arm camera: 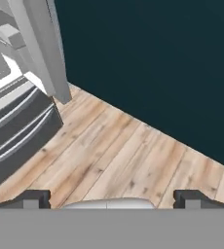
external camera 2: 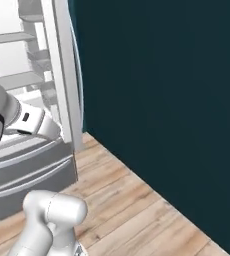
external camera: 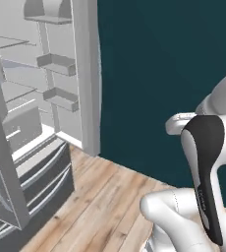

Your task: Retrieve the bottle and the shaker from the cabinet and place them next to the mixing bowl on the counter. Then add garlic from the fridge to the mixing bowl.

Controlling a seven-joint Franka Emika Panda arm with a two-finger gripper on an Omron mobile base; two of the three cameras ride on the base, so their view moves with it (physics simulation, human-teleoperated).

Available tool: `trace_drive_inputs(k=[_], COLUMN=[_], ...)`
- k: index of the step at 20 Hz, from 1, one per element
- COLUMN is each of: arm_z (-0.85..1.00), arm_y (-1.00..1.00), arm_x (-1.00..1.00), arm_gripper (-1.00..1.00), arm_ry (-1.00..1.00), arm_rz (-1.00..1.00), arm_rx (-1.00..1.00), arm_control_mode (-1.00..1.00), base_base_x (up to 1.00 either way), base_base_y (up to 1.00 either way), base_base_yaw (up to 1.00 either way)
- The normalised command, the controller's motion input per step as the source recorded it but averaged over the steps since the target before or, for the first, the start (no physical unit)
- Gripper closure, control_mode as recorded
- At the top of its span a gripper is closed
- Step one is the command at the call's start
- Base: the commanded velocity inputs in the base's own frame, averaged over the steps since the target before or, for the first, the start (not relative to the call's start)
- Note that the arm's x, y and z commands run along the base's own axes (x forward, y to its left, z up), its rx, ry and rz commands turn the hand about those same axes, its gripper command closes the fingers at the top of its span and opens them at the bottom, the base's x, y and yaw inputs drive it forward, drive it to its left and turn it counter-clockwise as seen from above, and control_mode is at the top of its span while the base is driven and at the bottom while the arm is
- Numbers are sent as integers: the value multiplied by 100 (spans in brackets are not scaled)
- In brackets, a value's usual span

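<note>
Below, in the hand view, the fingers (arm camera: 112,198) were seen spread as wide as they go, one dark tip at 7 o'clock and one at 5 o'clock, with nothing held between them. Pale wooden floor (arm camera: 119,155) was looked down upon beyond them, met by a dark teal wall (arm camera: 153,63) toward 1 o'clock. The fridge (external camera: 46,88) was found standing open at 10 o'clock in the left base view, its white shelves and door bins shown, grey drawers (external camera: 41,172) set beneath.
</note>
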Motion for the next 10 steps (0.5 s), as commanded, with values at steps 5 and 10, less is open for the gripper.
trace_drive_inputs(k=[5,10], arm_z=[0,0], arm_y=[0,0], arm_x=[0,0], arm_gripper=[-100,-100], arm_ry=[0,0], arm_rz=[0,0], arm_rx=[0,0], arm_control_mode=[100,100], base_base_x=[100,94], base_base_y=[-25,-18], base_base_yaw=[70,72])
